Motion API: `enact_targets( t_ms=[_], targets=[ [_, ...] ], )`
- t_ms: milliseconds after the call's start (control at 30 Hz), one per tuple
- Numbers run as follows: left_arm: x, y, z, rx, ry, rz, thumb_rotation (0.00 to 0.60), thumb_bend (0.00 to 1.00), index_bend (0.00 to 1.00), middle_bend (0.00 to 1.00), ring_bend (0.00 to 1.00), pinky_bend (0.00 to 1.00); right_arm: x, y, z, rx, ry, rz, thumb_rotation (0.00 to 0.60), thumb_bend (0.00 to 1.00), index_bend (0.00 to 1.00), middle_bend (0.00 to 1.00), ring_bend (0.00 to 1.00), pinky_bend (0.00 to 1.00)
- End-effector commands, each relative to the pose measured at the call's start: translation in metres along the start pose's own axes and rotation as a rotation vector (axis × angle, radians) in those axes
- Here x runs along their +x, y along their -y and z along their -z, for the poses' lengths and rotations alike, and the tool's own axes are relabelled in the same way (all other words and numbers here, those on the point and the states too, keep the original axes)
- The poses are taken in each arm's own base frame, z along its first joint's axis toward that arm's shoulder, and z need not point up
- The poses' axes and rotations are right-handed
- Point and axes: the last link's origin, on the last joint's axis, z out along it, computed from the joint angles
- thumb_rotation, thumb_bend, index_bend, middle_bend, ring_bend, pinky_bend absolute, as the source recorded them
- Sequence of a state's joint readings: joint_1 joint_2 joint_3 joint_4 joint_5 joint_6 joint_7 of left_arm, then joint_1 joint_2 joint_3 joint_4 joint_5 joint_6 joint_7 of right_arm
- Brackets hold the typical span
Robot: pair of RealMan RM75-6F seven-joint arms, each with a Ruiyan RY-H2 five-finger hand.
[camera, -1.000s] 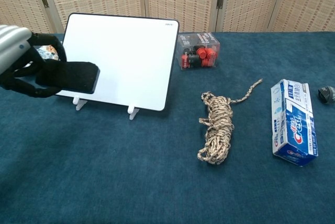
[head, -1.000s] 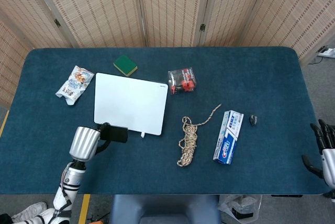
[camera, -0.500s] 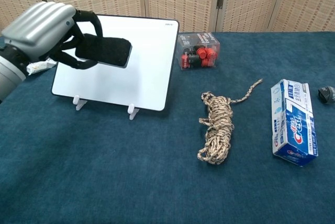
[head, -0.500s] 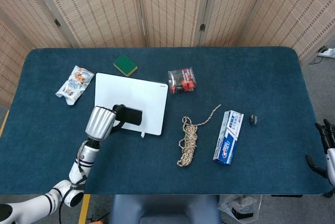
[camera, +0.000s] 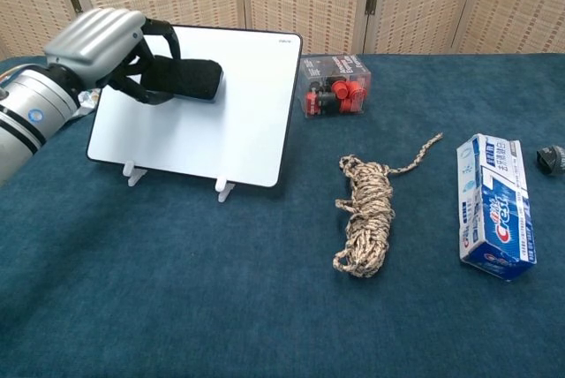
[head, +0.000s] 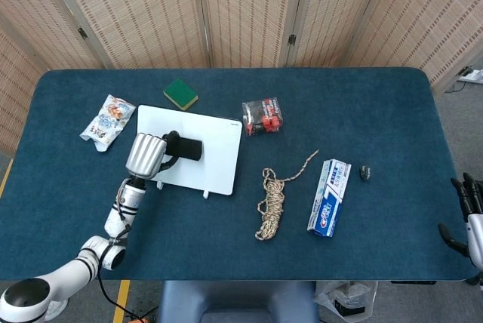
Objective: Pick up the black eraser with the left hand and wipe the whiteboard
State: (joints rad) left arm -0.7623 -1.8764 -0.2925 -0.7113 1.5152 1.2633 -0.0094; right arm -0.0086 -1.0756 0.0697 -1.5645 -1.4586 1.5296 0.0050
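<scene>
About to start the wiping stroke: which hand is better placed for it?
Left. The left hand holds the black eraser against the upper part of the whiteboard. The right hand hangs off the table's far right edge, holding nothing.

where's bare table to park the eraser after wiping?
Judging by both views: the near strip in front of the whiteboard and rope is bare, as is the far right corner beyond the toothpaste box. It is crowded around the board: snack bag, green sponge, red-and-black box.
</scene>
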Motion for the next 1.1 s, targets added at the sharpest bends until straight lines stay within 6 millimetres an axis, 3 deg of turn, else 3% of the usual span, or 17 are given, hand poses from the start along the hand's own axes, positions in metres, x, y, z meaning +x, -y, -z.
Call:
enact_targets(
  t_ms=[33,233,400,500,733,833,967,1100],
  targets=[
    [-0.007,-0.002,-0.006,-0.002,0.01,0.021,0.6,0.24,0.52,1.0,1.0,1.0,-0.002,0.001,0.0,0.001,0.007,0.003,0.6,0.34,0.0,0.0,0.0,0.06],
    [-0.012,-0.002,-0.007,-0.005,0.016,0.021,0.6,0.24,0.47,1.0,1.0,1.0,-0.003,0.001,-0.001,-0.009,0.008,0.008,0.6,0.33,0.0,0.0,0.0,0.06],
    [-0.013,-0.006,-0.005,-0.004,0.006,0.01,0.6,0.23,0.2,1.0,1.0,1.0,-0.002,0.001,-0.001,-0.012,0.005,0.005,0.6,0.34,0.0,0.0,0.0,0.06],
    [-0.012,-0.009,-0.002,-0.013,0.005,-0.003,0.6,0.21,0.11,1.0,1.0,1.0,-0.002,0.0,0.0,-0.014,0.004,0.003,0.6,0.33,0.0,0.0,0.0,0.06],
    [-0.004,-0.013,0.017,-0.024,-0.009,-0.035,0.6,0.2,0.08,1.0,1.0,1.0,0.0,-0.001,0.001,-0.013,-0.01,0.002,0.6,0.33,0.0,0.0,0.0,0.06],
    [0.007,-0.007,0.042,-0.018,0.002,-0.032,0.6,0.2,0.08,1.0,1.0,1.0,0.0,0.0,0.001,-0.008,-0.009,0.007,0.6,0.33,0.0,0.0,0.0,0.06],
    [0.035,0.011,0.105,0.007,0.082,-0.023,0.6,0.2,0.06,1.0,0.94,0.99,-0.001,0.003,0.003,0.01,-0.006,0.017,0.6,0.33,0.0,0.0,0.0,0.06],
    [0.073,0.039,0.18,0.086,0.168,-0.076,0.6,0.2,0.04,0.96,0.72,0.8,-0.003,0.006,0.006,0.015,-0.006,0.025,0.6,0.33,0.0,0.0,0.0,0.06]
  ],
)
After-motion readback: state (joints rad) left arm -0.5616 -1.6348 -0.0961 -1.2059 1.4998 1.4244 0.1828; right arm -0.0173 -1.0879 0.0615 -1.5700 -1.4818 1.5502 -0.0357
